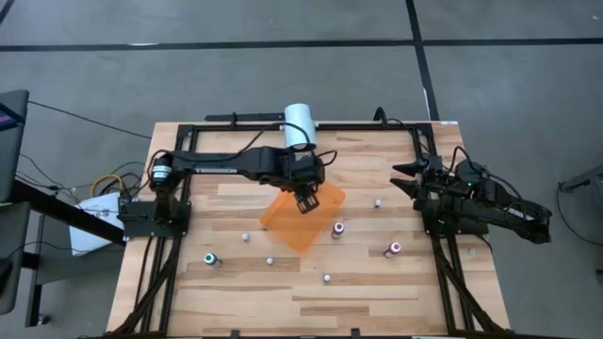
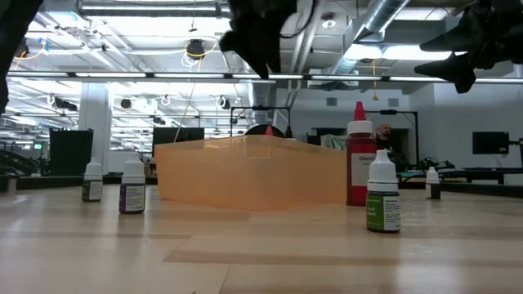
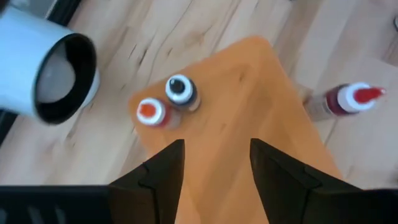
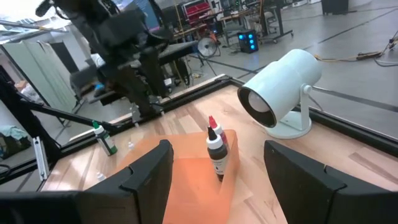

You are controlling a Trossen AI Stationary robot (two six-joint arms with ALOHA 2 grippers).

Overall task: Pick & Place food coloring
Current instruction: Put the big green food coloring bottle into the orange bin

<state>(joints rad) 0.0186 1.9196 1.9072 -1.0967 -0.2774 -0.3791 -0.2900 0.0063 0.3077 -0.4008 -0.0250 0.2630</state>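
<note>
Your left gripper (image 1: 303, 201) hangs above orange tray (image 1: 303, 221), fingers (image 3: 163, 171) spread wide, nothing held. Tray holds two food coloring bottles at its far corner: orange-capped bottle (image 3: 149, 112) and black-capped bottle (image 3: 181, 91), touching each other. Red-tipped bottle (image 3: 348, 99) stands on table (image 1: 377, 282) just beside tray. You count six more bottles loose on table in high view, including green-capped bottle (image 1: 212, 258) and pink-capped bottle (image 1: 394, 249). White lamp (image 1: 300, 124) lies at far edge. Your right gripper (image 1: 408, 177) waits at right edge, fingers (image 4: 152, 174) wide apart, empty.
</note>
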